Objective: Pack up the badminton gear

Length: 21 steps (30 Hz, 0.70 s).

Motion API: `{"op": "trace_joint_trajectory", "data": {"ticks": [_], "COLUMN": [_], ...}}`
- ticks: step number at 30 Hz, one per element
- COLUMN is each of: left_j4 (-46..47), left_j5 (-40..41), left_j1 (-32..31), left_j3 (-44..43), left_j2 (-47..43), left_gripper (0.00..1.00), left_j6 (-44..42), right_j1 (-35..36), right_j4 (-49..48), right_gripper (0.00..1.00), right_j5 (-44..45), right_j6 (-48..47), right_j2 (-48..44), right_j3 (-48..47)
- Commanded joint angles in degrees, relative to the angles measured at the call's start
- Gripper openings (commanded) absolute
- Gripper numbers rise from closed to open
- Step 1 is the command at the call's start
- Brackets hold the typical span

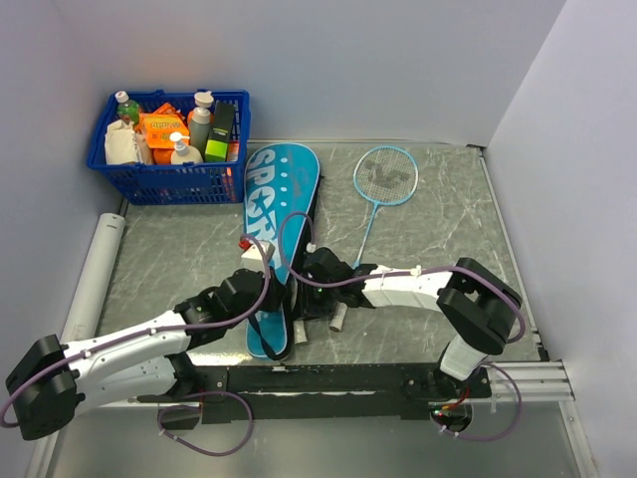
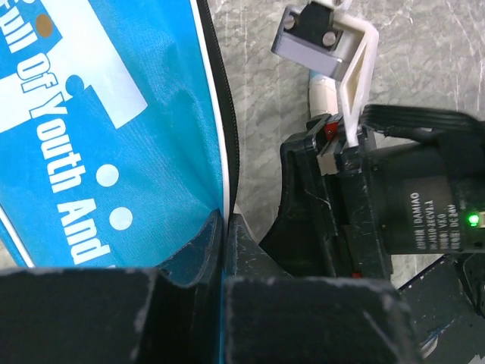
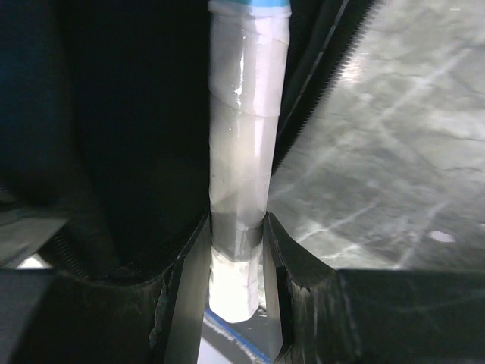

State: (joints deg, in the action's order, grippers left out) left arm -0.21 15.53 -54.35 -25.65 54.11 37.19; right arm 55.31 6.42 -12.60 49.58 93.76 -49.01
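Teal bag (image 1: 282,184), printed "SPORT", lies lengthwise on the grey marbled tabletop (image 1: 438,239), its broad end near the blue basket (image 1: 164,184) of bottles and its narrow end toward the arm bases.

Left gripper (image 2: 225,235): jaws clenched on the bag's black zippered edge, fingers pressed together with the fabric pinched between them. The left wrist view shows this edge raised, and the right arm's black wrist housing just beside it.

Right gripper (image 3: 237,254): jaws grasping a racket handle (image 3: 241,152), wrapped in white tape with a grey band at the grip point. The handle's butt end protrudes a little past the fingers. The rest of the handle runs away into the dark opening of the bag, with zipper teeth showing on its right. A light-blue collar is visible at the far end of the wrap.

Second racket (image 1: 384,177), light-blue frame: head flat on the tabletop to the right of the bag, apart from it, with the shaft running down toward the right arm's wrist.

Overhead, two grey-white handle ends show below the right arm, near the bag's narrow end. Which one is in the jaws cannot be told from that view.
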Motion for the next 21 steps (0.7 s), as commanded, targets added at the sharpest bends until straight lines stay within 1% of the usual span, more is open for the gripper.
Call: {"op": "trace_joint_trajectory", "data": {"ticks": [1,3,9,15,17,18,19,21], "left_j4": [1.09,0.91,1.17,0.73,0.91,0.82,0.74,0.47], "left_j5": [-5.60,-5.34,-5.07,-4.02,-3.75,-3.58,-3.49,-3.23], "left_j1": [-1.81,-1.81,-1.81,-1.81,-1.81,-1.81,-1.81,-1.81], "left_j3": [0.69,1.30,3.50,4.55,4.91,5.17,5.26,5.35], "left_j2": [-2.78,-3.65,-5.33,-6.82,-7.61,-7.87,-8.05,-8.40], "left_gripper": [0.01,0.01,0.01,0.01,0.01,0.01,0.01,0.01], "left_j6": [2.19,2.27,3.06,3.85,4.03,4.21,4.29,4.21], "right_j1": [-2.40,-2.49,-2.57,-2.57,-2.57,-2.57,-2.57,-2.57], "right_j4": [-13.36,-13.18,-15.90,-25.02,-26.54,-26.72,-26.72,-27.24], "right_gripper": [0.00,0.00,0.01,0.02,0.13,0.16,0.23,0.33], "right_j5": [2.76,1.53,1.53,-0.23,-0.41,-0.49,-0.58,-0.67], "right_j6": [-0.28,-0.28,2.18,5.79,5.96,5.96,5.79,5.79], "right_j2": [-0.85,-0.85,0.20,3.01,4.06,4.41,5.03,5.38], "right_j3": [-6.36,-7.06,-6.97,-5.39,-5.13,-5.13,-5.04,-4.43]}}
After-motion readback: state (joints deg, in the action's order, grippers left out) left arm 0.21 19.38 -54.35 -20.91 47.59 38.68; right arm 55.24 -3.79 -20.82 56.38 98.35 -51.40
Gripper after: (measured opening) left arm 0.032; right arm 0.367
